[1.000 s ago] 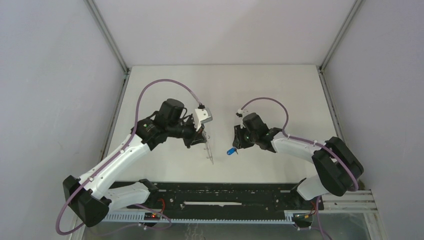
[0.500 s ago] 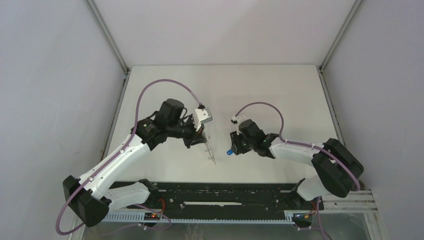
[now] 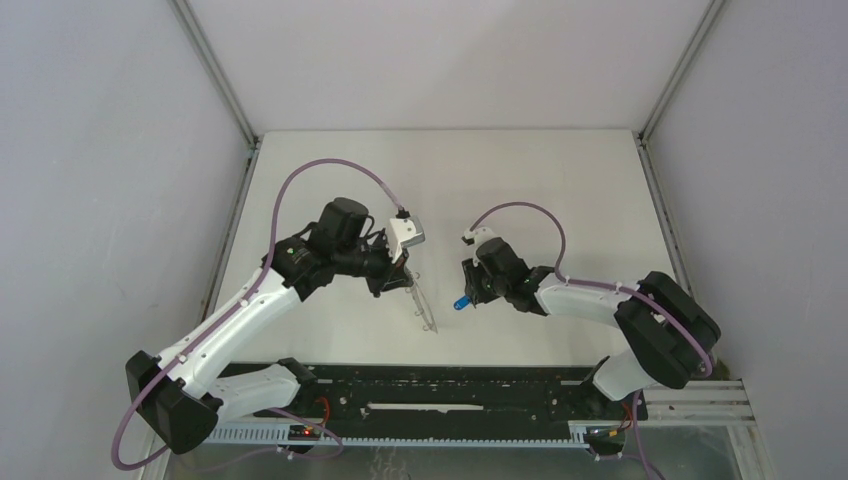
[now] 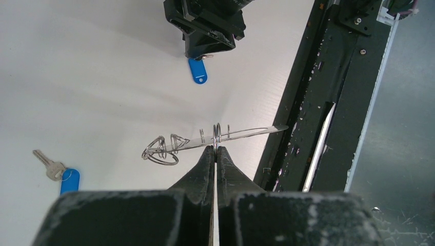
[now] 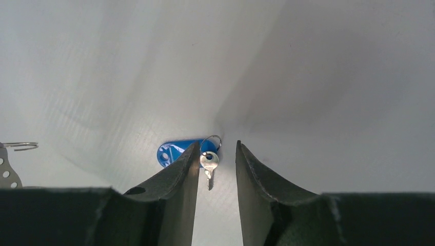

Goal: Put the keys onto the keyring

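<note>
Steel keyring [image 4: 241,132] sits edge-on, pinched between the pressed-together fingers of the left gripper [image 4: 216,149], much as it was a second ago. Since then the right gripper [image 5: 213,154] has come down a little over one key [image 5: 209,162]. Its fingers are spread, with the small key between them and, as far as can be seen, touching neither. The blue tag [image 5: 172,151] is half hidden behind one finger and has barely shifted on the bench [image 3: 560,180]. A second key [image 4: 46,160] with its second tag [image 4: 70,180] lies on the bench well apart from the first, seen only in the left wrist view.
</note>
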### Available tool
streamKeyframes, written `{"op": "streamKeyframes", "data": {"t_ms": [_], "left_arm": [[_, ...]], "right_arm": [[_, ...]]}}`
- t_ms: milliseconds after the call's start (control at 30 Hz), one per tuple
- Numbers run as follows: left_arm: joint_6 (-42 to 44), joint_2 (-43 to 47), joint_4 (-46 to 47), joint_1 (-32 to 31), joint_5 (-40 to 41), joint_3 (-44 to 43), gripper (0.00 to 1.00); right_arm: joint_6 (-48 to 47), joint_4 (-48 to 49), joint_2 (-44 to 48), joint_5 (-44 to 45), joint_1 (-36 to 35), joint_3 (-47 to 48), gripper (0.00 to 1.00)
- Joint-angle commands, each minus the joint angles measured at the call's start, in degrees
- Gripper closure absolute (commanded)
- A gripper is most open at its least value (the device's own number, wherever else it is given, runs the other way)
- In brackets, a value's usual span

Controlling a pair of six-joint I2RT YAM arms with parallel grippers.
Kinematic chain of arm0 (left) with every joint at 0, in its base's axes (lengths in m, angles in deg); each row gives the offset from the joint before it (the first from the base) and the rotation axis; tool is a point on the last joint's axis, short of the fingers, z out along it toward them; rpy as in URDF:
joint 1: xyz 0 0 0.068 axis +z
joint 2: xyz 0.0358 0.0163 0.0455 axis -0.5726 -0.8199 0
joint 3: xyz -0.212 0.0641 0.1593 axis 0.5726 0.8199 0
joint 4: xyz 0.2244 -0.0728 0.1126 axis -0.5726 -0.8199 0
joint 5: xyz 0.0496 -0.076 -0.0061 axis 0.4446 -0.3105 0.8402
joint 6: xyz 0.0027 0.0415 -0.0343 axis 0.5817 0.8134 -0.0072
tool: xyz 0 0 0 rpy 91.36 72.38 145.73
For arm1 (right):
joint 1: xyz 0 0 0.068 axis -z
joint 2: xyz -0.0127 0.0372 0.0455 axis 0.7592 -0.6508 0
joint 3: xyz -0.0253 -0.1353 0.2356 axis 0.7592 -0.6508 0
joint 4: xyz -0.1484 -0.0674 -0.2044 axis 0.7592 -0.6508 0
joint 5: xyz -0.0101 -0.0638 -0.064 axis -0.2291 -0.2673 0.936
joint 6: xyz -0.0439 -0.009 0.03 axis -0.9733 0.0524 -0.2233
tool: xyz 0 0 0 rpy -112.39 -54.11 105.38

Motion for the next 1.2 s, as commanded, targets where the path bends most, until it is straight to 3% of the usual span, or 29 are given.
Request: {"op": "streamKeyframes", "data": {"t_ms": [0,467,900,1167], "left_arm": [[-1.0,1.48,1.4,0.48,-1.47,-0.6,1.0],[-1.1,1.95,1.56,0.43,-1.13,-0.11,1.0],[-1.27,2.32,1.69,0.48,-1.29,0.1,1.0],[-1.55,2.67,1.7,0.46,-1.13,0.44,1.0]], "right_arm": [[-1.46,1.89,-0.8,0.11,0.11,1.9,0.6],[-1.74,0.93,-2.14,-1.55,0.26,2.79,0.63],[-2.51,0.48,0.27,-1.24,-1.83,2.74,0.54],[-1.99,1.29,-2.51,-1.32,-1.55,2.76,0.59]]}}
